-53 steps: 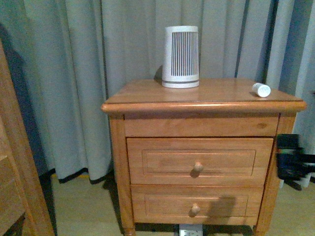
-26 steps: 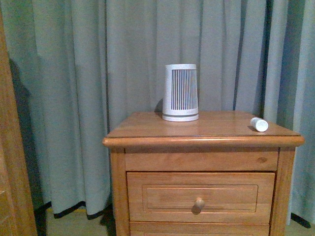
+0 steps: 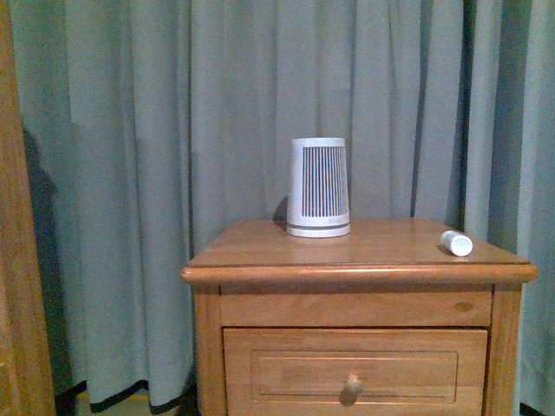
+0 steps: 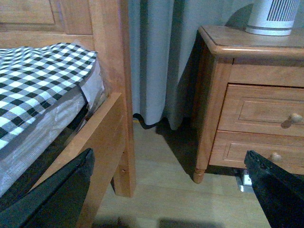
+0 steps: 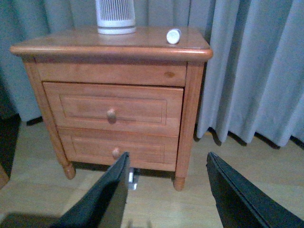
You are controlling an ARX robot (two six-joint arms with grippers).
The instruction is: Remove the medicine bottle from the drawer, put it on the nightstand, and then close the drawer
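The medicine bottle (image 3: 457,243), tiny and white, lies on its side on the nightstand (image 3: 260,273) top near the right edge; it also shows in the right wrist view (image 5: 173,36). The upper drawer (image 3: 354,375) is shut flush, knob showing; in the right wrist view (image 5: 113,109) it is shut too. My left gripper (image 4: 173,190) is open and empty, low over the floor between bed and nightstand. My right gripper (image 5: 167,190) is open and empty, low and back from the nightstand front. Neither arm shows in the front view.
A white-and-grey striped device (image 3: 318,187) stands at the back of the nightstand top. Grey curtains (image 3: 173,130) hang behind. A wooden bed post (image 4: 111,90) and checked bedding (image 4: 38,80) are left of the nightstand. The lower drawer (image 5: 115,149) is shut.
The front view has tilted upward: the nightstand sits lower in frame, the lower drawer has dropped out of sight, and the right gripper seen at the right edge is gone from view.
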